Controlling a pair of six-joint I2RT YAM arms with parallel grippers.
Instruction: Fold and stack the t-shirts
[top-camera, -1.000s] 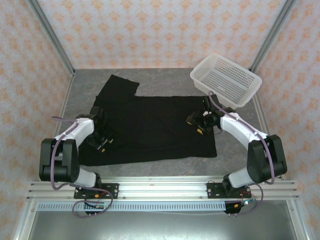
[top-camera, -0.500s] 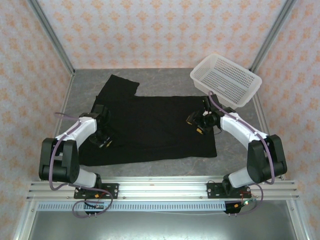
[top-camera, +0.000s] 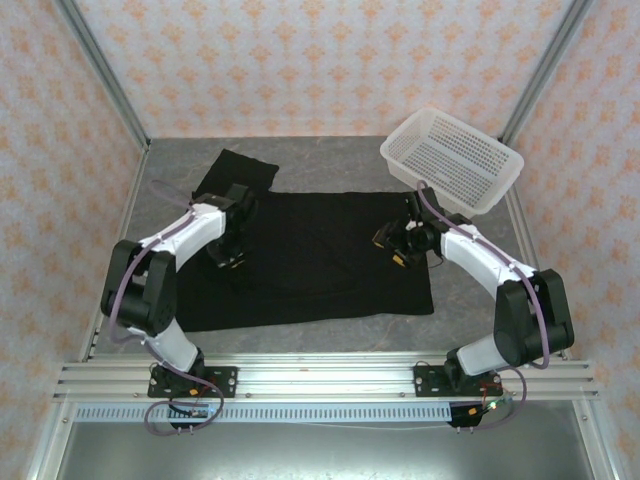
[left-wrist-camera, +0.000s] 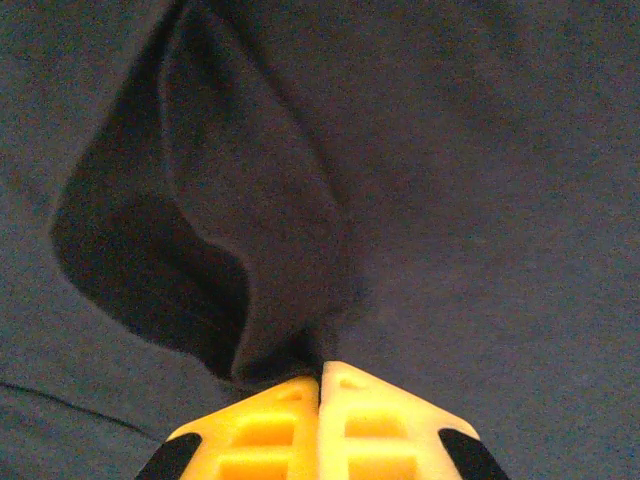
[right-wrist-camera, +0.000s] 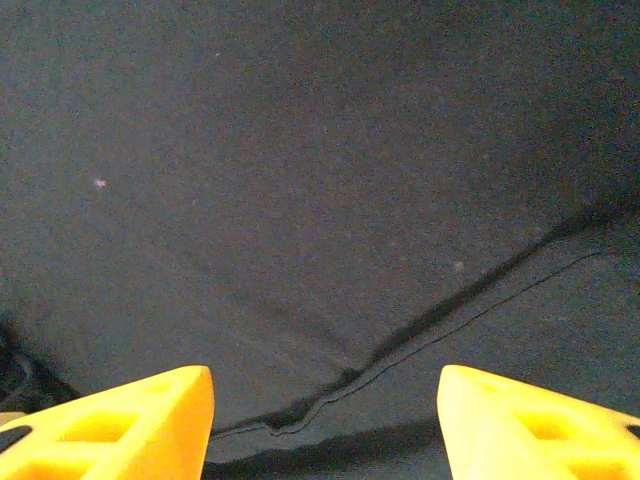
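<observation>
The shirt (top-camera: 330, 275) is soft, best taken at the hem; left gripper (left-wrist-camera: 320, 366) pinches its fold, right gripper (right-wrist-camera: 322, 378) stands unclenched.

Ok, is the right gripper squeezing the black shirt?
No, the right gripper has its yellow fingers spread wide apart, and the black shirt lies flat in the gap between them.

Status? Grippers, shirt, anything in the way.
Left gripper shut on a pinch of the black t-shirt. Right gripper open, low over it. It lies mostly flat, fold not done. White basket far right, apart from both grippers.
</observation>
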